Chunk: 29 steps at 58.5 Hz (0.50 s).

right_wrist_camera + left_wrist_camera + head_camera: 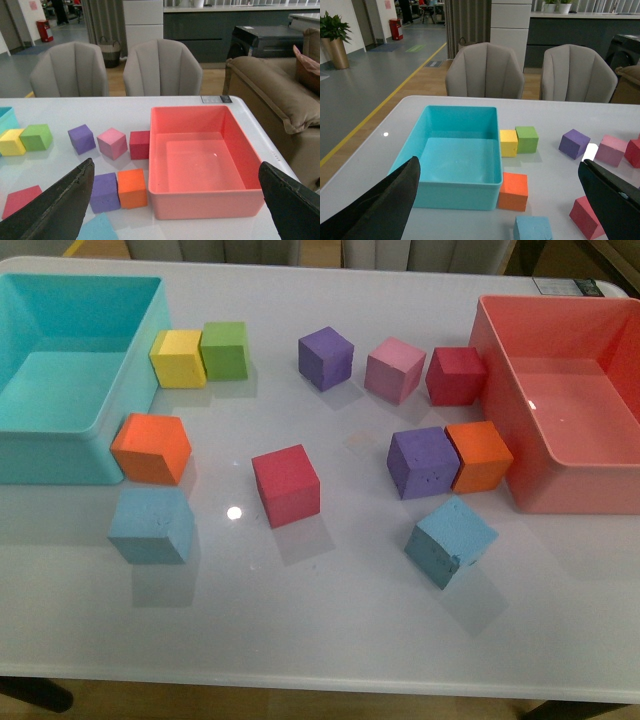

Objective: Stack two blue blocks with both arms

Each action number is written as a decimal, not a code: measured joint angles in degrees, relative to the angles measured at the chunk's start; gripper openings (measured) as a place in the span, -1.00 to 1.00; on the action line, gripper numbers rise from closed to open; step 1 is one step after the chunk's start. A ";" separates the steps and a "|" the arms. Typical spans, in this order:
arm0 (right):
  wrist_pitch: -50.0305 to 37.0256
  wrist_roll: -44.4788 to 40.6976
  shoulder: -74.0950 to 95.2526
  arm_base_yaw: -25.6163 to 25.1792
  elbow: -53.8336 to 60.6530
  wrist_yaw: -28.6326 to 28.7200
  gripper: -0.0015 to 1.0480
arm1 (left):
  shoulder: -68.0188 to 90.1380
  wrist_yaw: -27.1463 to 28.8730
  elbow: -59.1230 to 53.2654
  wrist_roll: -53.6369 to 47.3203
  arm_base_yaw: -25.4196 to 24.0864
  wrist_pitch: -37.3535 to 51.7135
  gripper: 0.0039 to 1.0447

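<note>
- On the table (340, 640), the front view takes in the left blue block (152, 525) just by an orange cube (150, 448) near the turquoise bin (50, 455).
- Well apart from it, the right blue block (451, 540) sits near the red bin (570, 485).
- Only the left wrist view shows the left gripper (497, 165), fingers spread, holding nothing.
- Only the right wrist view shows the right gripper (176, 165), likewise spread and empty.

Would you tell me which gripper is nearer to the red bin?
Right. The right gripper faces the red bin up close; the left gripper sits by the turquoise bin.
</note>
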<state>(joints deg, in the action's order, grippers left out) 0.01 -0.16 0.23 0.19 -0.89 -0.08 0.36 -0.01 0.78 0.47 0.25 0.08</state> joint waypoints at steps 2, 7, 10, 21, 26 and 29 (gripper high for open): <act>0.00 -0.02 0.00 0.00 0.00 0.00 0.83 | 0.00 0.00 0.00 0.00 0.00 0.00 0.84; 0.00 -0.02 0.00 0.00 0.00 0.00 0.83 | 0.00 0.00 0.00 0.00 0.00 0.00 0.84; 0.00 -0.02 0.00 0.00 0.00 0.00 0.83 | 0.00 0.00 0.00 0.00 0.00 0.00 0.84; 0.00 -0.02 0.00 0.00 0.00 0.00 0.83 | 0.00 0.00 0.00 0.00 0.00 0.00 0.84; 0.00 0.00 0.00 0.00 0.00 0.00 0.83 | 0.00 0.00 0.00 0.00 0.00 0.00 0.84; 0.00 -0.02 0.00 0.00 0.00 0.00 0.83 | 0.00 0.00 0.00 0.00 0.00 0.00 0.84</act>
<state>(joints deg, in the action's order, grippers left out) 0.01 -0.19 0.23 0.19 -0.89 -0.08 0.36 -0.01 0.78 0.47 0.25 0.08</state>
